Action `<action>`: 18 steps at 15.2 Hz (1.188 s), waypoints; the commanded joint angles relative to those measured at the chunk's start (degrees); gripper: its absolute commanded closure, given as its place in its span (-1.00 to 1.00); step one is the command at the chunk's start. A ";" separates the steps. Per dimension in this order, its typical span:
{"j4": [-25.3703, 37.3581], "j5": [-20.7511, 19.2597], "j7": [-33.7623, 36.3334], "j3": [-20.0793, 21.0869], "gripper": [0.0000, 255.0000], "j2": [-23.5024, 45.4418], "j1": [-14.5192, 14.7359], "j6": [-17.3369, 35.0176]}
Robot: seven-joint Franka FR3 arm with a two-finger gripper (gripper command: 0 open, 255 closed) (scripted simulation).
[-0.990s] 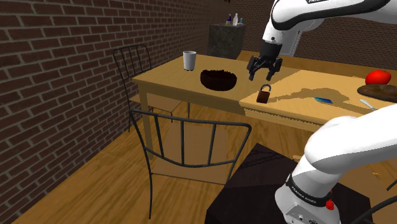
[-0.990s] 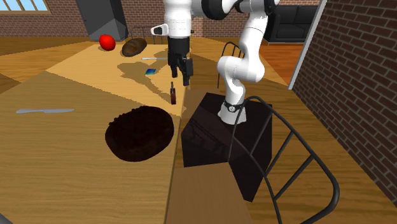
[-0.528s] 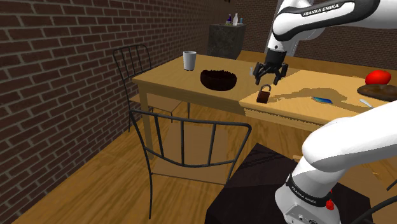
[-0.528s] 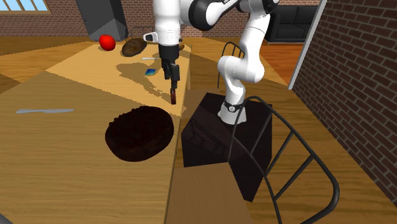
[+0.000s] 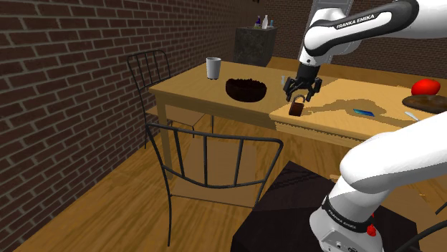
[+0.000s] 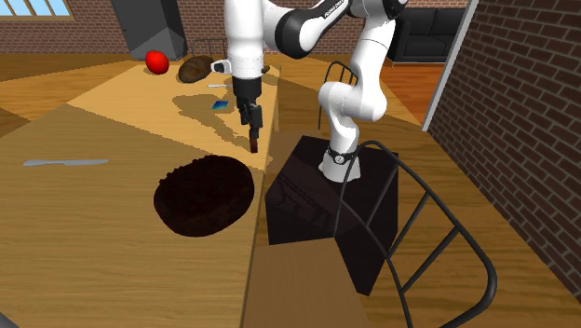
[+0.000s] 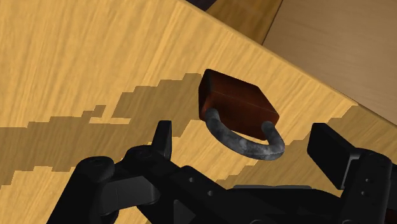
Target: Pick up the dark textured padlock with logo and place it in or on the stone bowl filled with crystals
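The dark bowl (image 5: 246,89), filled with dark rough lumps, sits on the wooden table (image 5: 186,89) near a white cup (image 5: 213,67). The reddish-brown padlock (image 7: 238,102) stands upright by the table's edge, well apart from the bowl. The arm bends down over it. The gripper (image 7: 245,143) hangs just above, fingers spread either side of the grey shackle (image 7: 219,127), not touching.

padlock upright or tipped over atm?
Upright. The padlock stands on its base on the table, shackle pointing up at the gripper, whose fingers stand apart on either side without touching it.
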 commanded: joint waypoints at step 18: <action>1.95 0.26 -0.09 0.33 1.00 -0.40 0.10 -2.33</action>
